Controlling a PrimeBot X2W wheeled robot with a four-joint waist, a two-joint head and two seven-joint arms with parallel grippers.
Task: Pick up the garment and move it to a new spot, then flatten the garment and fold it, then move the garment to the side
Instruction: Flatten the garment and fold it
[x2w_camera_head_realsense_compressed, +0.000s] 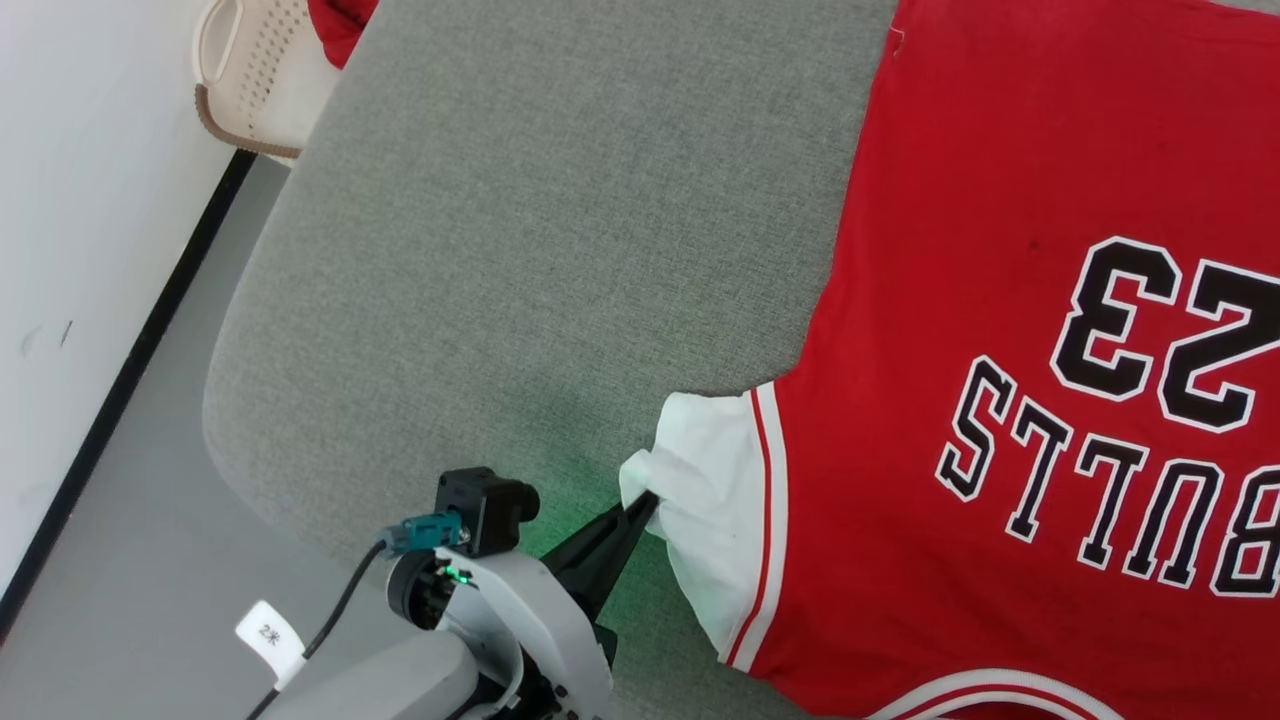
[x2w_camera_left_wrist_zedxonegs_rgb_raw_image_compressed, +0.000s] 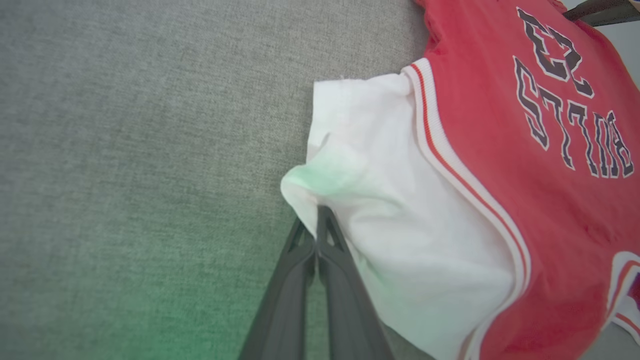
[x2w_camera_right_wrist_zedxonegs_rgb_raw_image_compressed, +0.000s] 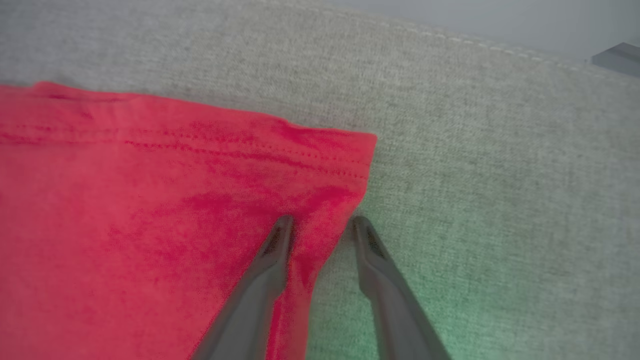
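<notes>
The garment (x2w_camera_head_realsense_compressed: 1000, 250), a red jersey with white sleeves and black "BULLS 23" lettering, lies flat and lettering-up on the grey fabric table (x2w_camera_head_realsense_compressed: 550, 250). My left gripper (x2w_camera_head_realsense_compressed: 640, 505) is shut on the outer edge of the white sleeve (x2w_camera_head_realsense_compressed: 705, 480), which bunches at the pinch. The left wrist view shows the two fingers (x2w_camera_left_wrist_zedxonegs_rgb_raw_image_compressed: 316, 215) pressed together on that sleeve fold (x2w_camera_left_wrist_zedxonegs_rgb_raw_image_compressed: 320, 175). In the right wrist view my right gripper (x2w_camera_right_wrist_zedxonegs_rgb_raw_image_compressed: 323, 222) stands open astride the side edge of the garment (x2w_camera_right_wrist_zedxonegs_rgb_raw_image_compressed: 150, 200) near its hemmed corner. One finger is over the red cloth, the other over the table (x2w_camera_right_wrist_zedxonegs_rgb_raw_image_compressed: 500, 175).
A cream plastic basket (x2w_camera_head_realsense_compressed: 240, 70) holding a red cloth (x2w_camera_head_realsense_compressed: 340, 25) stands beyond the table's far left corner. Grey floor and a white wall with a black baseboard (x2w_camera_head_realsense_compressed: 150, 330) run along the table's left edge. Bare table lies left of the jersey.
</notes>
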